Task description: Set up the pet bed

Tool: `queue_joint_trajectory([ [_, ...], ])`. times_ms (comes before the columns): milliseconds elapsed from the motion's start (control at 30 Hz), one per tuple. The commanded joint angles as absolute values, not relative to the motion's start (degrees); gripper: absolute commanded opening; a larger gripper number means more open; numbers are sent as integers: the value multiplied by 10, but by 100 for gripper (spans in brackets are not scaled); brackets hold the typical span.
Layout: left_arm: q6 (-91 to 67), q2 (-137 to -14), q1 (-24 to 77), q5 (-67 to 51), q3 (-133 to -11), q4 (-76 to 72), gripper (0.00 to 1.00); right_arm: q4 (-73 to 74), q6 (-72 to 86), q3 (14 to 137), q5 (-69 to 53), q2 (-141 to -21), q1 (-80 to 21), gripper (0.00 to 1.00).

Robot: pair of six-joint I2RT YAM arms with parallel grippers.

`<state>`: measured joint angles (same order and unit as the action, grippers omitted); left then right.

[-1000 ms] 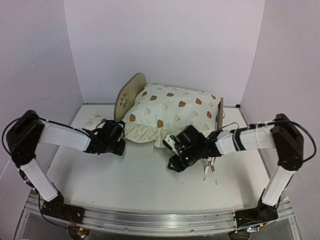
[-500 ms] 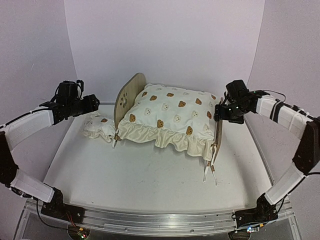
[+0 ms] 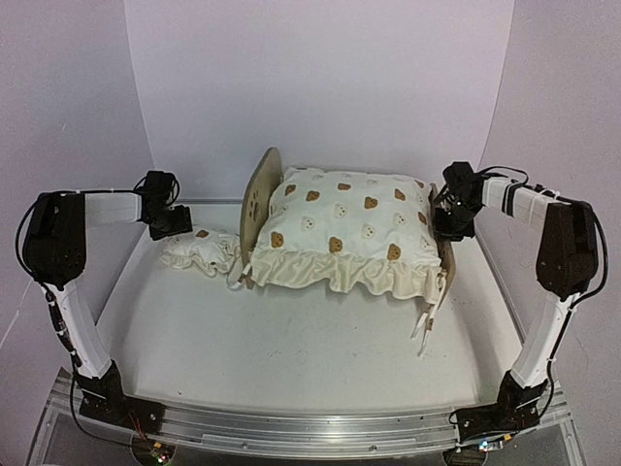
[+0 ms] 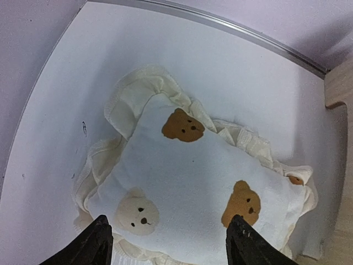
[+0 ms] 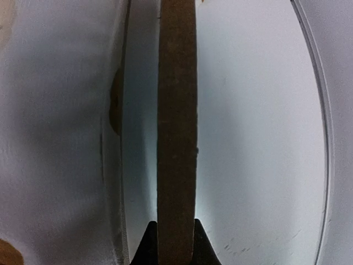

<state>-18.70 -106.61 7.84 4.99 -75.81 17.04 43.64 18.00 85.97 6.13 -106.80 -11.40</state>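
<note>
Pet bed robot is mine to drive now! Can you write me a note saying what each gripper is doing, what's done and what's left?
The left gripper is open, hovering over the small pillow and holding nothing.
The right gripper is shut on the footboard of the pet bed.
The big cushion lies on the bed. The small pillow lies on the table beside the bed's head end, outside the frame.
Done: cushion in place.
Left: probably pick up the small pillow, put it on the bed, then release the footboard.

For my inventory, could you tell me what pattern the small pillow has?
Cream small pillow, brown and white bear faces; left wrist view shows it best.
</note>
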Motion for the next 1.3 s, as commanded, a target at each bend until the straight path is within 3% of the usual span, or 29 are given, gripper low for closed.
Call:
queue_joint_trajectory([
  [0, -157, -1065, 78, 67, -789, 173, 71, 454, 39, 892, 35, -1097, -38, 0],
  [200, -156, -1075, 78, 28, -774, 174, 71, 457, -74, 955, -16, -1138, 59, 0],
  [400, -150, -1096, 78, 38, -777, 187, 73, 461, -129, 1023, -30, -1192, 89, 0],
  [433, -144, -1102, 78, 46, -782, 195, 73, 483, -122, 1049, -47, -1196, 89, 7],
  [533, -133, -1108, 78, 80, -792, 202, 78, 521, -71, 1082, -40, -1156, 81, 55],
  [567, -127, -1116, 77, 84, -801, 204, 80, 534, -48, 1091, -24, -1138, 77, 63],
  [700, -87, -1185, 78, 39, -865, 239, 81, 583, 21, 1122, -1, -1073, 33, 74],
  [867, -71, -1241, 79, 8, -896, 247, 79, 570, 30, 1083, 4, -978, -90, 78],
  [967, -53, -1246, 92, 7, -890, 248, 64, 542, 35, 1055, -64, -946, -165, 79],
  [1067, -51, -1218, 97, 7, -867, 241, 22, 512, 40, 1042, -134, -941, -221, 77],
  [1100, -52, -1192, 99, 4, -847, 229, 13, 506, 39, 1041, -159, -941, -237, 76],
  [1167, -55, -1118, 104, 2, -799, 196, 3, 469, 51, 1026, -176, -934, -272, 75],
  [1267, -72, -977, 115, -57, -728, 140, 0, 386, 116, 1001, -239, -931, -312, 75],
])
